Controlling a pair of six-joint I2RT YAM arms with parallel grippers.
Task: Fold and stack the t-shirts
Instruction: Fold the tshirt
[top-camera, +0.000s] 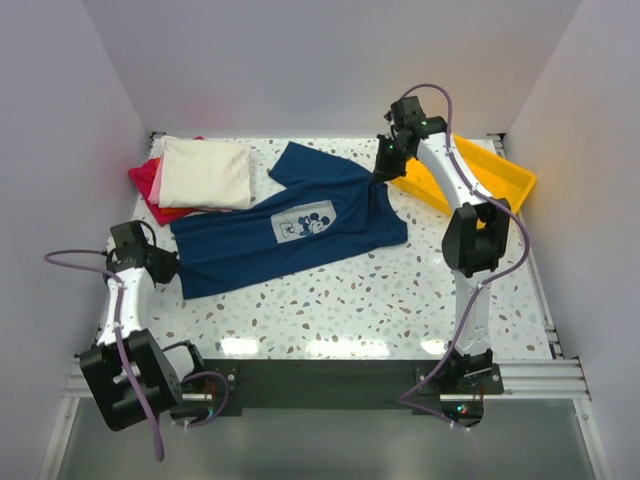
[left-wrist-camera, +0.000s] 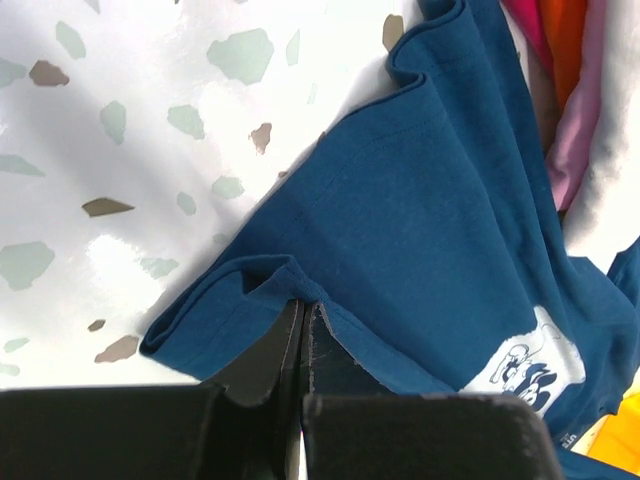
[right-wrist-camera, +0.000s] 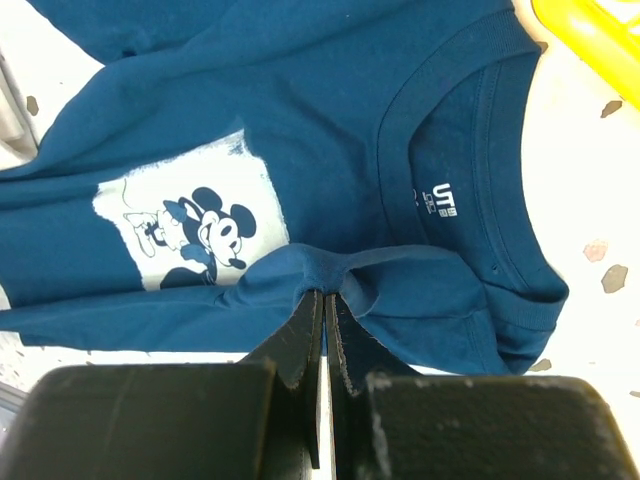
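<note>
The navy t-shirt (top-camera: 290, 225) lies spread on the table, chest print (top-camera: 305, 225) facing up. My left gripper (top-camera: 172, 268) is shut on its hem at the near left corner, and the left wrist view shows the jaws (left-wrist-camera: 303, 305) pinching a fold of the navy cloth (left-wrist-camera: 420, 210). My right gripper (top-camera: 383, 172) is shut on the shirt's shoulder at the far right. The right wrist view shows its jaws (right-wrist-camera: 325, 293) pinching a raised fold beside the collar (right-wrist-camera: 450, 150) and the print (right-wrist-camera: 190, 225). A folded cream shirt (top-camera: 205, 172) lies on pink (top-camera: 157, 178) and red (top-camera: 150, 195) shirts at the back left.
A yellow plastic tray (top-camera: 490, 175) stands at the back right, behind my right arm, and its edge shows in the right wrist view (right-wrist-camera: 590, 35). The pink shirt's edge (left-wrist-camera: 580, 120) lies close to the navy shirt. White walls enclose the speckled table (top-camera: 400, 300).
</note>
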